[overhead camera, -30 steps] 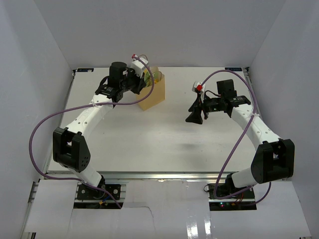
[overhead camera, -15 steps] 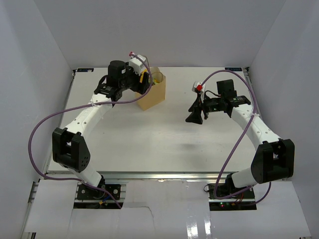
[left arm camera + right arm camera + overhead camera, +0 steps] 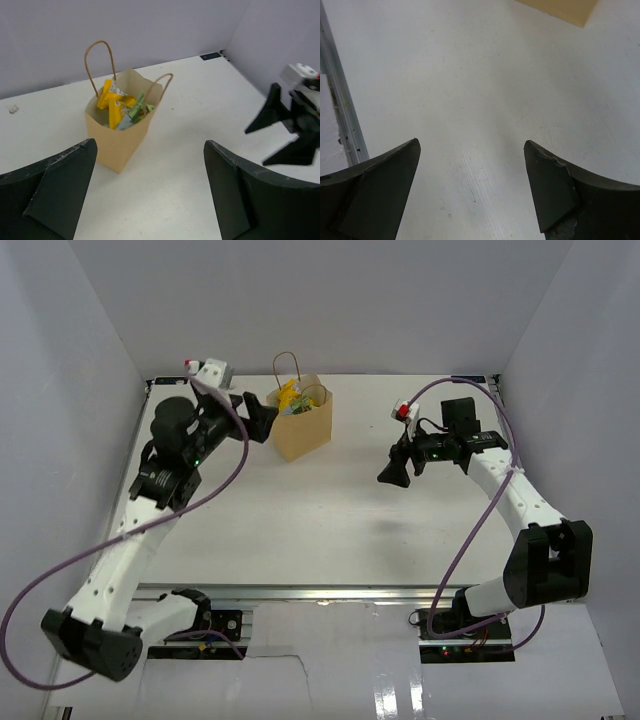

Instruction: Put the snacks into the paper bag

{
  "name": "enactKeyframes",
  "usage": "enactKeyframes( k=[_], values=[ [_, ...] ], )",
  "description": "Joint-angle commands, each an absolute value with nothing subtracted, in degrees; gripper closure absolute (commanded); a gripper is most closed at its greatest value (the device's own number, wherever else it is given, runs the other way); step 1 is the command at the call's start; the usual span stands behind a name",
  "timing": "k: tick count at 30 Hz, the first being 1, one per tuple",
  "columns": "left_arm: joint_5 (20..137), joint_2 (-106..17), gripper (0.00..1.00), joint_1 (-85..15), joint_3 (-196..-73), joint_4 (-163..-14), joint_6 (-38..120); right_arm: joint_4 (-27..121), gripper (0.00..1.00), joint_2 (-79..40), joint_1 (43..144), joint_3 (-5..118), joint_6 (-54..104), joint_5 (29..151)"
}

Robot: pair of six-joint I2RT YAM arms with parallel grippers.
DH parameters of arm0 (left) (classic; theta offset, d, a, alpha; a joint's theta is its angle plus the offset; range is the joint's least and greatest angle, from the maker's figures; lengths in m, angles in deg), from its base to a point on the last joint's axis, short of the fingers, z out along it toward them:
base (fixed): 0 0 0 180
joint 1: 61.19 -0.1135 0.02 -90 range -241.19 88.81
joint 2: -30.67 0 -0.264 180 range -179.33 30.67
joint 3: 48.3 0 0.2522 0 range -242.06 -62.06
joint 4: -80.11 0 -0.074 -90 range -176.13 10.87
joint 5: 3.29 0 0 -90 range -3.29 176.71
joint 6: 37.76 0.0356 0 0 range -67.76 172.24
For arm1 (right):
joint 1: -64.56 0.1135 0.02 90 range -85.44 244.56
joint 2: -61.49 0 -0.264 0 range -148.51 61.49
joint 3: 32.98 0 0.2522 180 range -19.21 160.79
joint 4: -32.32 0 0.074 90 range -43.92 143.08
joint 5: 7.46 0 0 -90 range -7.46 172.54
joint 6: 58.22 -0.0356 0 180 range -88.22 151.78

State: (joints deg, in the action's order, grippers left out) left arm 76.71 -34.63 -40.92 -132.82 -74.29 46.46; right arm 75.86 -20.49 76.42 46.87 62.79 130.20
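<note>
Tan kraft paper, upright, with two thin twine loop handles (image 3: 95,55): the small bag (image 3: 120,145) stands on the white counter (image 3: 300,530), toward its far side and left of centre. In its open mouth I see small flat foil packets (image 3: 122,107), yellow-orange ones beside green ones with yellow print, their tops close to the rim. I cannot count them all from here. No packet shows on the bare counter in any view, though, so I judge the loading done or very nearly so. What is left, if anything, is a check that every packet is inside.

The left arm (image 3: 150,490) reaches up the left side of the counter, its wrist raised and aimed at the bag. The left fingers (image 3: 55,190) are near the bag but clear of it, spread wide with nothing between them. The right arm (image 3: 510,490) is bent over the right half of the counter, well apart from the bag. The right fingers (image 3: 370,195) point down at bare counter, likewise spread and empty.
</note>
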Motion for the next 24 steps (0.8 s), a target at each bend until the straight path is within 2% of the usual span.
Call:
enactKeyframes(
  k=[1,6,11,24],
  values=[
    [74.24,-23.78,0.02,-41.06,-125.62,-74.35,35.13,72.81,0.10,-18.58,75.02,50.74,58.08,123.09],
    [74.66,-11.54,0.02,-41.06,-112.34,-73.04,28.87,68.59,0.10,-17.70,73.97,51.89,50.86,109.20],
    [77.30,-3.44,0.02,-41.06,-107.76,-69.97,27.28,66.56,0.10,-16.56,72.21,51.89,47.09,105.74],
    [76.95,-2.64,0.02,-41.06,-104.60,-68.99,26.92,65.68,0.10,-10.85,70.10,48.55,40.66,95.91]
  ],
)
